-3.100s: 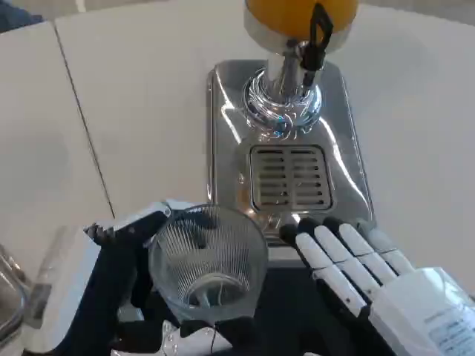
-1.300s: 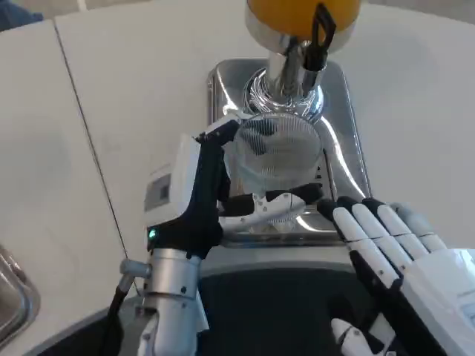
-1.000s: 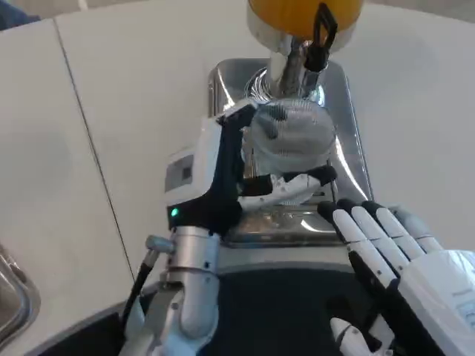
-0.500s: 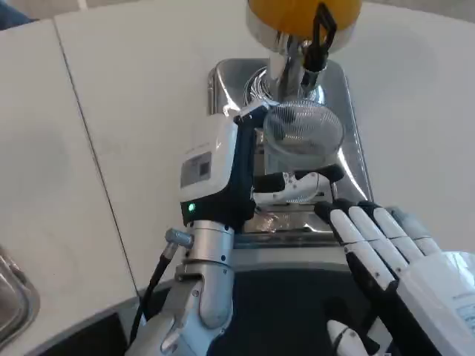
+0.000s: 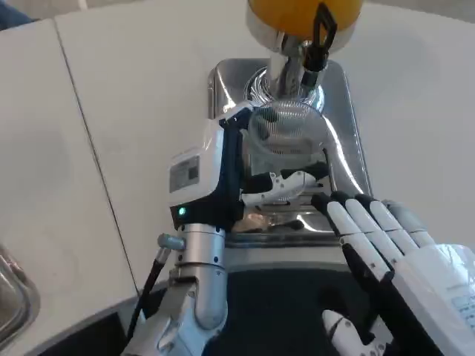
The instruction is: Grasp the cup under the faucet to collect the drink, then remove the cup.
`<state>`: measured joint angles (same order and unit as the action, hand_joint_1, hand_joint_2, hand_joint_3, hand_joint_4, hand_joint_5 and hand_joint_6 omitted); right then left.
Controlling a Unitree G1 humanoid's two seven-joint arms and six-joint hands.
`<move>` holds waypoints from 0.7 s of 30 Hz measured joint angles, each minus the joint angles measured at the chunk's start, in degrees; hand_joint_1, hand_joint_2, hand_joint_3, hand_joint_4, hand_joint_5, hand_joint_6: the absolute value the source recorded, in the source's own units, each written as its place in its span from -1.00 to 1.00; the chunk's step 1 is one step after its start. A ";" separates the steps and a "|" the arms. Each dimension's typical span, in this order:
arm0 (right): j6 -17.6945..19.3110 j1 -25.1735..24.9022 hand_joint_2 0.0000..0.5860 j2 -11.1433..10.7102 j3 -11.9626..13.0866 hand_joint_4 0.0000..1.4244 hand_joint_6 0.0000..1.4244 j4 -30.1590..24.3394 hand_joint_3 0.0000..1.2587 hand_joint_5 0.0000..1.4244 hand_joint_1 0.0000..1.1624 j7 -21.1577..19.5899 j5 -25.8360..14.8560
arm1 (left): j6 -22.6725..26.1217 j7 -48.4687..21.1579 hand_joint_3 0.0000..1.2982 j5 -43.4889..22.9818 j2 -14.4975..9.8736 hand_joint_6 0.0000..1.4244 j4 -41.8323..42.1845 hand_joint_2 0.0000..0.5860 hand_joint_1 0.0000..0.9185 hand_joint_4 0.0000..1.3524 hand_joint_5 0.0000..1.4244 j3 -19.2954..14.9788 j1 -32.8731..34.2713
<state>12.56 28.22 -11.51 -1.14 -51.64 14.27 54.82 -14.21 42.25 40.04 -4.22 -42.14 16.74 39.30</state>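
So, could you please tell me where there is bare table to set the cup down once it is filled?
The widest bare patch of table lies left of the steel drip tray, past the seam. Another lies right of the tray. The tray is crowded: the left hand holds the cup there under the faucet, and the right hand rests at its near right corner.

A white table point(image 5: 133, 89) is showing a thin dark seam running from far left toward the near edge. On it, a shiny silver, mirror-like tray point(image 5: 343, 119) is reflecting light. Above it at the far side, an orange dispenser tank point(image 5: 286, 11) is sitting over a chrome faucet point(image 5: 297, 63) with a black lever point(image 5: 321, 26). A clear cup point(image 5: 286, 133) is showing fine ribbed lines. The left hand point(image 5: 223, 182) is white and black, glowing with a small green light. The right hand point(image 5: 393, 259) is showing white fingers over black.
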 measured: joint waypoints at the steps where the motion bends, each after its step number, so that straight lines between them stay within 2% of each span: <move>1: -0.04 0.01 1.00 0.00 0.00 -1.00 -1.00 0.01 -1.00 -1.00 -0.97 0.00 0.00 | -0.11 -0.01 -0.43 -0.03 -0.25 0.59 -0.01 -0.91 -0.04 -0.32 0.20 0.03 0.00; 3: -0.20 0.00 1.00 -0.01 -0.04 -1.00 -1.00 0.14 -1.00 -1.00 -0.97 0.00 0.00 | -0.45 -0.85 -0.53 -1.03 -0.71 0.48 0.00 -0.89 -0.15 -0.44 0.13 0.18 0.05; 6: -0.39 -0.02 1.00 0.01 -0.27 -1.00 -1.00 0.26 -1.00 -1.00 -0.97 0.00 0.03 | -0.53 -1.99 -0.59 -1.27 -1.12 0.44 0.01 -0.90 -0.20 -0.52 0.08 0.38 0.06; 11: -0.41 0.16 1.00 0.27 -1.07 -1.00 -1.00 0.25 -1.00 -1.00 -0.97 0.00 0.17 | -0.61 -2.57 -0.62 -1.62 -1.38 0.39 0.18 -0.91 -0.24 -0.56 0.04 0.50 0.06; 15: -0.45 0.44 1.00 0.28 -1.22 -1.00 -1.00 0.25 -1.00 -1.00 -0.97 -0.01 0.21 | -0.71 -2.97 -0.69 -1.87 -1.99 0.11 1.17 -0.93 -0.37 -0.70 -0.14 0.68 -0.02; 17: -0.58 0.38 1.00 0.35 -1.20 -1.00 -1.00 0.25 -1.00 -1.00 -0.97 -0.03 0.20 | -1.23 -3.63 -0.81 -2.10 -3.03 -0.16 3.24 -0.92 -0.44 -0.82 -0.32 0.59 -0.16; 18: -0.72 0.36 1.00 0.58 -1.21 -1.00 -1.00 0.25 -1.00 -1.00 -0.97 -0.05 0.20 | -1.92 -4.45 -0.86 -2.33 -3.99 -0.32 4.77 -0.92 -0.48 -0.89 -0.41 0.34 -0.32; 20: -1.09 0.32 1.00 0.93 -1.27 -1.00 -1.00 0.25 -1.00 -1.00 -0.97 -0.08 0.20 | -2.66 -5.90 -0.91 -2.80 -5.70 -0.44 6.70 -0.92 -0.52 -0.95 -0.49 0.04 -0.69; 21: -1.31 0.41 1.00 1.72 -1.47 -1.00 -1.00 0.25 -1.00 -1.00 -0.97 -0.20 0.19 | -3.72 -7.87 -0.93 -3.37 -8.30 -0.45 9.25 -0.92 -0.53 -0.98 -0.51 -0.36 -1.71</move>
<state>11.25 28.64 -9.78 -2.61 -51.39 14.06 55.01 -17.93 34.38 36.67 -12.51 -32.89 16.39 37.59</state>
